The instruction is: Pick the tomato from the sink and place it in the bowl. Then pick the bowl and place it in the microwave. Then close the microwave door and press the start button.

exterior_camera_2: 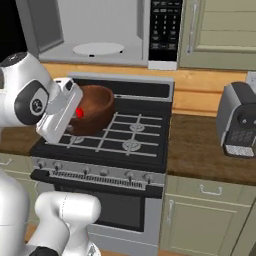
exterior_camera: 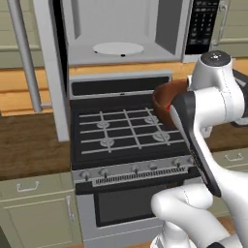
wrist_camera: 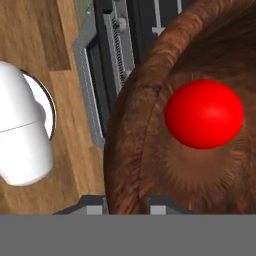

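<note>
A black four-burner gas stove with grey grates [exterior_camera: 127, 130] is sitting mid-frame; its black-fronted oven door [exterior_camera_2: 112, 210] is lying below. A grey coffee machine [exterior_camera_2: 239, 127] is standing at right on the brown wooden counter [exterior_camera_2: 200, 150].

The white robot arm rises from its base, bends at a rounded elbow and folds forward and down, its dark-jointed wrist tilted over the stove. The gripper [wrist_camera: 127, 202] points downward along the hand camera's line of sight. Its two small dark fingertips [wrist_camera: 94, 206] sit close together, one on each side of the rim of the bowl [wrist_camera: 150, 140], clamping that rim between them, the bowl raised off the surface.
</note>
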Controlling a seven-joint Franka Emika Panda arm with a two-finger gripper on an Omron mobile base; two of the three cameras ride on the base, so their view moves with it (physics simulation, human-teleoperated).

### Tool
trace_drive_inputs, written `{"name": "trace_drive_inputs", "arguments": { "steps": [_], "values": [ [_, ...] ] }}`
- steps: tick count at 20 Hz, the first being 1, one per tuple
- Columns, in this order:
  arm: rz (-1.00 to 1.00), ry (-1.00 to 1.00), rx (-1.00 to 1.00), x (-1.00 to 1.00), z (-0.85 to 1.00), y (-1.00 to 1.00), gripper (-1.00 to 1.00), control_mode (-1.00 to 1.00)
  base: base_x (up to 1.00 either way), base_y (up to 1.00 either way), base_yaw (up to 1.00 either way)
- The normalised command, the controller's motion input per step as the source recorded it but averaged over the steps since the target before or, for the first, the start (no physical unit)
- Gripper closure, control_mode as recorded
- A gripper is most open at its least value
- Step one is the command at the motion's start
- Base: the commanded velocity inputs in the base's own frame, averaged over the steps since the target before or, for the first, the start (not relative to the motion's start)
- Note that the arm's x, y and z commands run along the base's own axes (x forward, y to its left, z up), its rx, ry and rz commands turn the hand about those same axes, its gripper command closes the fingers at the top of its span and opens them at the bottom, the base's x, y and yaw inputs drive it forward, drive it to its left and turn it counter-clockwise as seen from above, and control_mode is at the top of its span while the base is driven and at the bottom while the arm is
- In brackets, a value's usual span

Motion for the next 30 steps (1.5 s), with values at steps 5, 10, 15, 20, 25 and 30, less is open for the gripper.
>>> {"name": "trace_drive_inputs", "arguments": {
  "steps": [5,10,15,20,25,30],
  "values": [
    [0.0,0.02,0.0,0.12,0.0,0.08,1.0,-1.0,0.3,0.32,0.0],
    [0.0,-0.13,0.04,0.25,0.75,0.23,1.0,-1.0,0.0,0.0,0.0],
    [0.0,-0.13,0.12,0.75,0.92,0.0,1.0,-1.0,0.0,0.0,0.0],
    [0.01,0.11,0.03,1.0,0.18,0.09,1.0,-1.0,0.0,0.0,0.0],
    [0.1,-0.1,-0.01,0.93,0.53,0.0,1.0,-1.0,0.0,0.0,0.0],
    [0.19,-0.14,-0.06,0.87,-0.01,0.01,1.0,-1.0,0.0,0.0,0.0]
  ]
}}
